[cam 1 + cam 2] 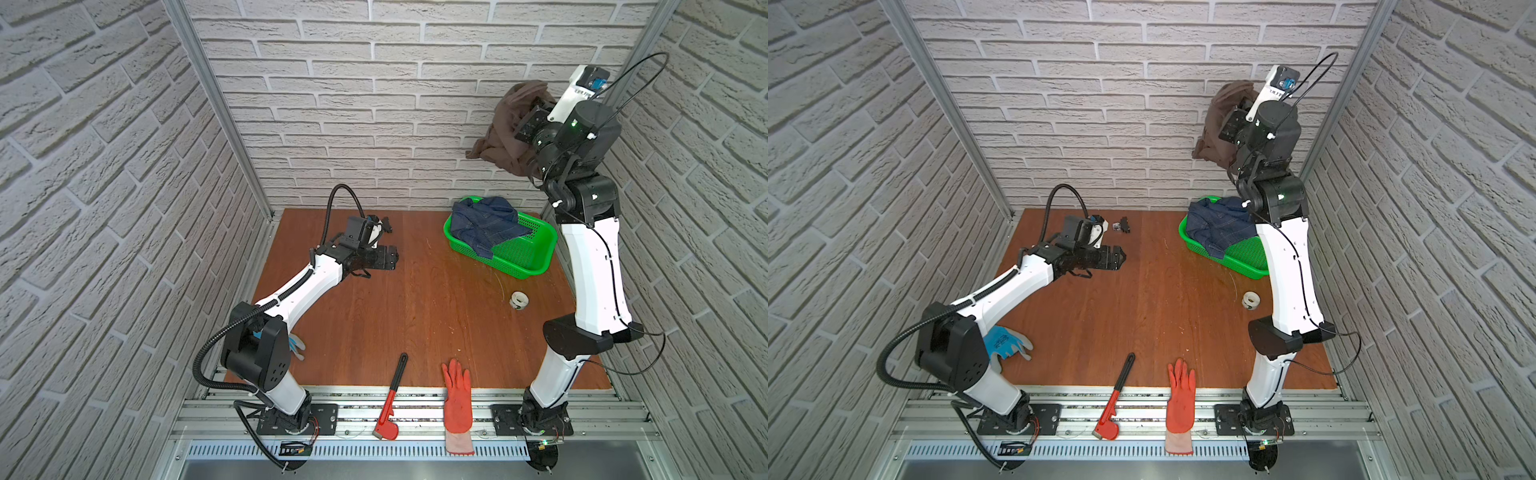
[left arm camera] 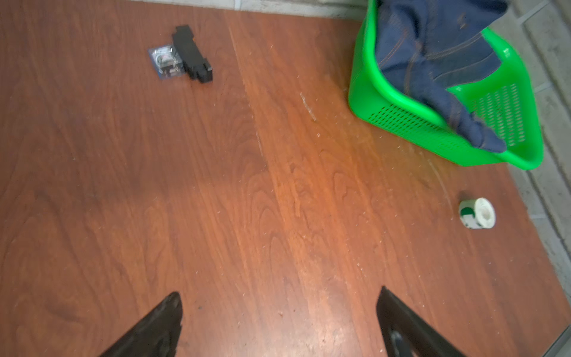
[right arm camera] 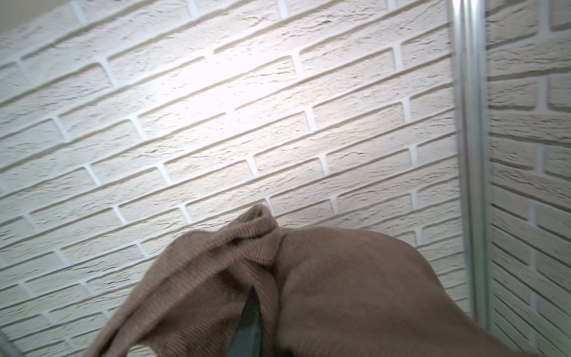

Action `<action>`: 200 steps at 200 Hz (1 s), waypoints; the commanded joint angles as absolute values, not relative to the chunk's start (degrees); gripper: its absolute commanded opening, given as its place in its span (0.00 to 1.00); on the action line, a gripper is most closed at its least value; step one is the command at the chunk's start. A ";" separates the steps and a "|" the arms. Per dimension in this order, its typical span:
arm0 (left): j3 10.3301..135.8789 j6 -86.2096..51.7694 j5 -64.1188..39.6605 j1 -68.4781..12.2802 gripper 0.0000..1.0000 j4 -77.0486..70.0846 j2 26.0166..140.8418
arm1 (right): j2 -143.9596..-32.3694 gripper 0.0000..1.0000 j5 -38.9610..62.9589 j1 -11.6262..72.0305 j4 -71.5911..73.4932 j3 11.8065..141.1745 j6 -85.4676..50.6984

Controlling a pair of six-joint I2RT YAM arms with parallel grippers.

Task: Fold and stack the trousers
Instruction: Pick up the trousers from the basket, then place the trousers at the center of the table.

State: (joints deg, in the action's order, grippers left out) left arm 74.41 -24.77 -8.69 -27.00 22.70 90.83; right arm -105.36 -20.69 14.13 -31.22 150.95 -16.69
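Hanging bunched high over the worktop's far right corner, the trousers (image 1: 505, 129) are pinched in the almost closed right end effector (image 1: 530, 118). The left end effector (image 2: 278, 309) gapes wide and empty. Thin fabric could slip loose and land in the green basket (image 1: 536, 266).

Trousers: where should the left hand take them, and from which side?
Probably the loose flap sticking out low, approached from the table-centre side. The right hand pinches the trousers bunched up high; that flap hangs free toward the left hand.
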 commanded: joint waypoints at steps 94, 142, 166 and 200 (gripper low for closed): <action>58.43 -26.20 12.86 -25.79 0.98 18.76 54.78 | -95.38 0.08 -5.40 32.91 -27.08 114.61 -27.96; 56.64 -26.19 16.92 -25.31 0.98 23.78 48.86 | -87.93 0.57 -11.51 34.73 -29.55 93.99 -28.86; 55.65 -26.91 16.88 -25.18 0.98 25.36 48.10 | -84.21 0.73 -19.70 33.86 -37.81 90.58 -26.37; 55.06 -28.40 13.57 -25.23 0.98 26.53 50.96 | -81.48 0.74 -22.58 33.84 -44.31 88.93 -25.70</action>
